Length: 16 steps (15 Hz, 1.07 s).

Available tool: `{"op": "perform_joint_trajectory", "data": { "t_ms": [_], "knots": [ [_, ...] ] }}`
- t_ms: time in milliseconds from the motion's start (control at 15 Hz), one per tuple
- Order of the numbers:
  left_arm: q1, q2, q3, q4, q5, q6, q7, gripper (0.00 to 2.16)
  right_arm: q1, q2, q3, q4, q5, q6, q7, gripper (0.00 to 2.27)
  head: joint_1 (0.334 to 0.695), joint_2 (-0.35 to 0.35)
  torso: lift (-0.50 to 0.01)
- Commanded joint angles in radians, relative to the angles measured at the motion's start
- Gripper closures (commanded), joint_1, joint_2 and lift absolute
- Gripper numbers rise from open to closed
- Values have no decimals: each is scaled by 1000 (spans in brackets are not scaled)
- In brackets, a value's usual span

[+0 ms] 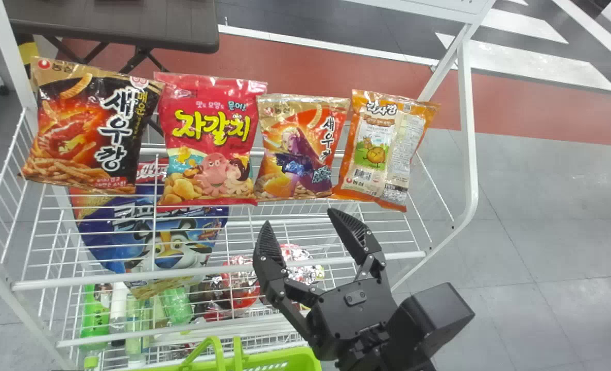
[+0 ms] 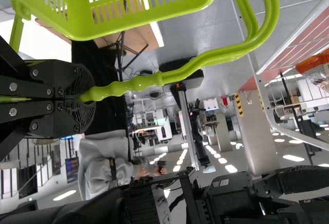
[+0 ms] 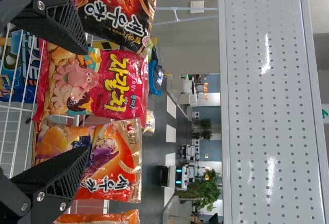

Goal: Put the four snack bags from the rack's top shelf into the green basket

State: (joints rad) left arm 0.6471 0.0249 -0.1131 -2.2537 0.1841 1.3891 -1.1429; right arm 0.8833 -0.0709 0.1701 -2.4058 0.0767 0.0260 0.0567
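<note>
White wire and white tubing make up the rack (image 1: pixel 468 129), which stands in front of the right end effector (image 1: pixel 299 217). The green basket (image 1: pixel 285 359) sits below that end effector and to its left, closer to the robot. The left end effector (image 2: pixel 85 99) is clenched on the basket's handle (image 2: pixel 172 75), which runs out from between its fingertips.

A large blue bag (image 1: pixel 115 247) is on a lower level of the rack, below the right end effector and off to its left.

All four snack bags stand in a row on the top shelf (image 1: pixel 156 274), beyond the right end effector, which is released, its fingers spread and touching none of them. The black bag (image 1: pixel 86 129) is farthest to its left, then the pink-red bag (image 1: pixel 210 134), ahead and left. The gold-orange bag (image 1: pixel 305 149) is straight ahead of the gap, and the orange bag (image 1: pixel 380 144) is ahead and right.

Smaller still, red round packs (image 1: pixel 241 293) and a green bottle (image 1: pixel 94 314) are lower down, to its left.
</note>
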Motion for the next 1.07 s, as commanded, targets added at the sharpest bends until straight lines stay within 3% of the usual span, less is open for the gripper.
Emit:
{"op": "perform_joint_trajectory", "data": {
  "t_ms": [0, 600, 867, 1000],
  "knots": [
    [3, 1, 1, -3, 2, 0, -1, 2125, -1, -1, -1, 1, 0, -2, 0, 174, 695, -350, 0],
    [9, 1, 1, -10, 2, 0, -4, 2121, -21, 0, -4, 17, 0, 4, -14, 174, 695, -350, 0],
    [11, 10, -19, -26, -6, 12, 8, 2121, -241, 3, 32, 142, -32, 59, -26, 171, 695, -350, 0],
    [6, 12, -22, -21, -8, 12, 11, 2121, -408, 3, 57, 225, -98, 197, -24, 171, 695, -350, 0]
  ]
}}
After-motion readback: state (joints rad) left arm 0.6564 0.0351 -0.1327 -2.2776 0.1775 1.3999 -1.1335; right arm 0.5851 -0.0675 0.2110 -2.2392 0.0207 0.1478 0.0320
